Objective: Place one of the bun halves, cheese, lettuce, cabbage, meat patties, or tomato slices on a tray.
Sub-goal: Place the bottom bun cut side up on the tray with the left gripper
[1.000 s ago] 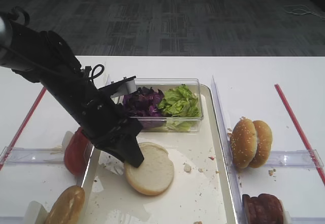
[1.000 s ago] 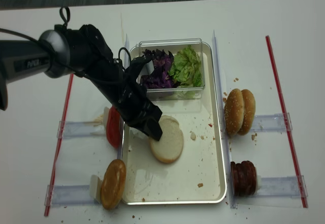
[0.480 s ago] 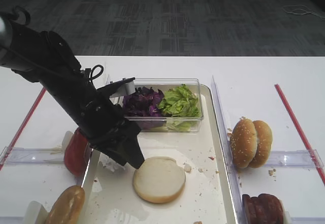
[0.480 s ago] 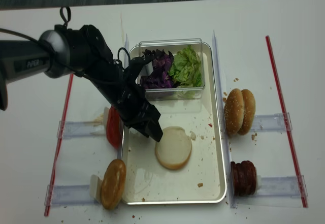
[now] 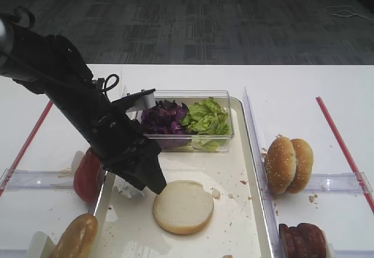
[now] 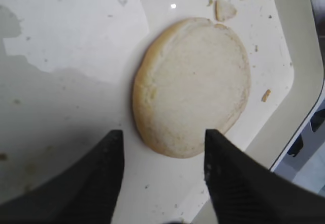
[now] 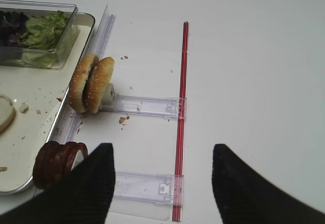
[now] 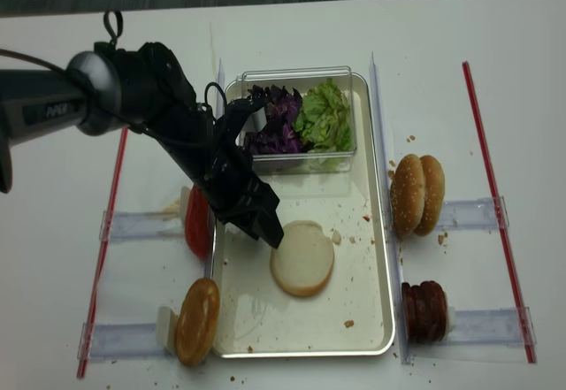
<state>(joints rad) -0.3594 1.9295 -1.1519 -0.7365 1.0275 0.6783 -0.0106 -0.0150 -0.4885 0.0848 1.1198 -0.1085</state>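
Left wrist view looks straight down on the bun half (image 6: 193,87) lying flat, cut face up, on the floor of the tray (image 6: 61,56), with the two dark fingers (image 6: 91,183) of the left tool (image 6: 162,183) spread wide at the bottom of the frame and nothing between them. A second ago the same bun half sat tilted under the closed tool nearer the tray's left side; now it rests level near the middle of the tray in the exterior high view (image 5: 183,206), just clear of the tool tips, so the release has been made. I judge the placing done, with only the retreat of the arm remaining.

Counted in the overhead realsense view:
- one seedless bun half on the tray, and one more (image 8: 198,321) on edge at the lower left
- two sesame bun halves (image 8: 417,195) on edge at the right
- one stack of meat patties (image 8: 424,309) at the lower right; single discs cannot be counted
- tomato slices (image 8: 196,222), partly hidden by the arm
- one clump of cabbage (image 8: 275,121) and one of lettuce (image 8: 325,118), sharing one clear box (image 8: 350,111)

No cheese is visible. The right tool (image 7: 162,183) hangs wide and empty over the white bench (image 7: 254,56).
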